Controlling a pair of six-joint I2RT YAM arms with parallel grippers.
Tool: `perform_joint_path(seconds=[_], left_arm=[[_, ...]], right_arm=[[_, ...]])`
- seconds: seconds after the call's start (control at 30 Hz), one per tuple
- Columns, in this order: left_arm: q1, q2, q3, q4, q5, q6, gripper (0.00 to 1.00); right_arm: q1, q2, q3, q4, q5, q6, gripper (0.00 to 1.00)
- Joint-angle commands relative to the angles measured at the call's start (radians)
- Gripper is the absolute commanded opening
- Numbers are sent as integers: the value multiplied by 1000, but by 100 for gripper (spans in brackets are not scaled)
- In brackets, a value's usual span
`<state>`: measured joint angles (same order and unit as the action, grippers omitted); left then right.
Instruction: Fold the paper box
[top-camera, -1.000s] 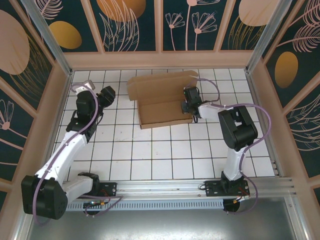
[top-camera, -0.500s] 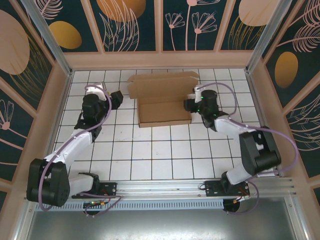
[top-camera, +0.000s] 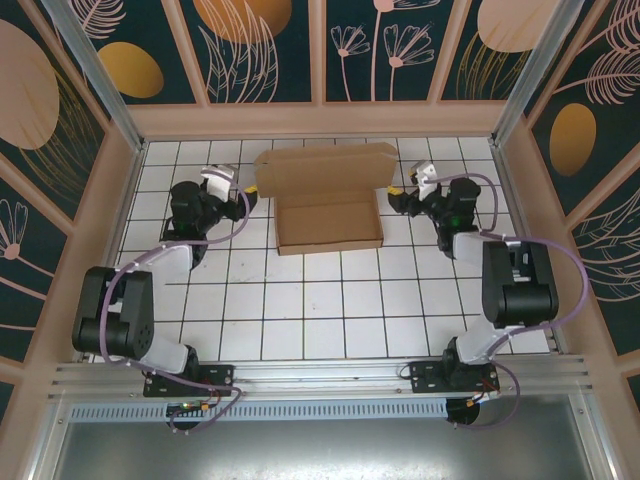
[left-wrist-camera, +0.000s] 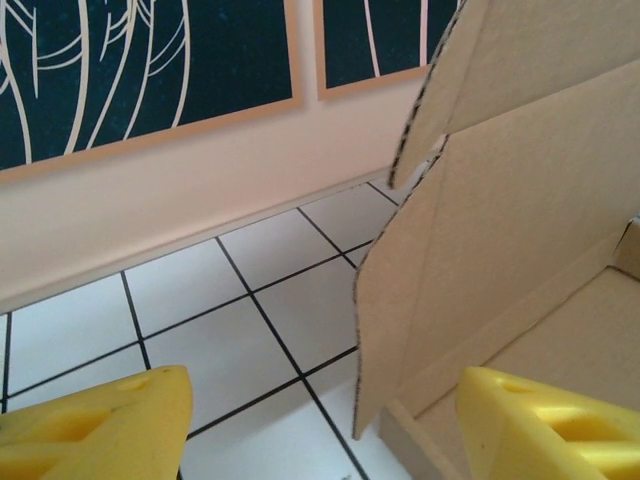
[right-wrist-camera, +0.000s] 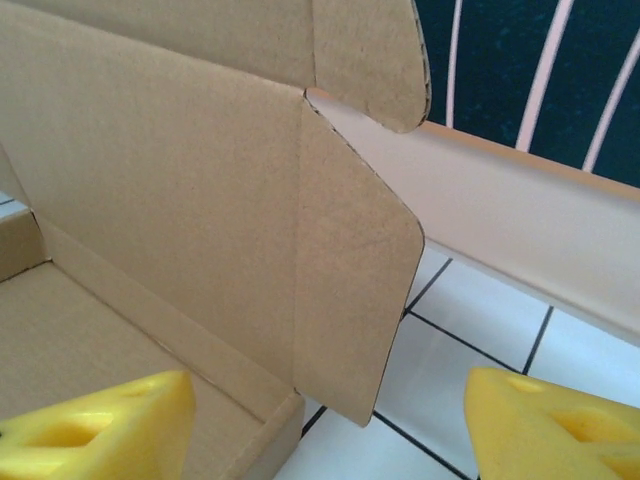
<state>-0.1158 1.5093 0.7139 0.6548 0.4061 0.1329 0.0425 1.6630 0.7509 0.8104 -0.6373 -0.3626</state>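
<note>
- Since a second ago, the right gripper (top-camera: 397, 197) has been drawn back off the right wall of the paper box (top-camera: 325, 200) and is now seen just beside it; its jaws, then pressed together, are spread wide
- The left gripper (top-camera: 243, 205) has been brought in from the far left toward the box's left side, and its jaws are likewise held apart, with nothing clamped
- The box is left where it was, on the white tiled table (top-camera: 300, 300) near the back wall (top-camera: 320, 120), between the two grippers
- Its shallow tray is laid flat toward the arms, and its lid is stood up along the far edge, with a side flap at each end
- In the left wrist view the yellow fingertips (left-wrist-camera: 95, 425) are seen at the bottom corners, and the left flap's lower corner is framed in the gap between them
- In the right wrist view the right flap's rounded lower corner is framed between the yellow pads (right-wrist-camera: 555, 430), with space on both sides
</note>
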Motion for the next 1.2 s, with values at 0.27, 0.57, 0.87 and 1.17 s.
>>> perform_joint_path(seconds=[0.27, 0.57, 0.87, 1.17], left_arm=[[33, 190, 246, -119, 275, 142, 70], [31, 268, 318, -165, 346, 181, 60], [25, 263, 300, -121, 323, 149, 19], [-68, 227, 265, -34, 64, 10, 1]], right_arm=[[-21, 193, 258, -46, -156, -90, 68], [6, 258, 369, -190, -179, -161, 58], [41, 246, 369, -239, -122, -174, 20], [106, 156, 271, -144, 19, 56, 6]])
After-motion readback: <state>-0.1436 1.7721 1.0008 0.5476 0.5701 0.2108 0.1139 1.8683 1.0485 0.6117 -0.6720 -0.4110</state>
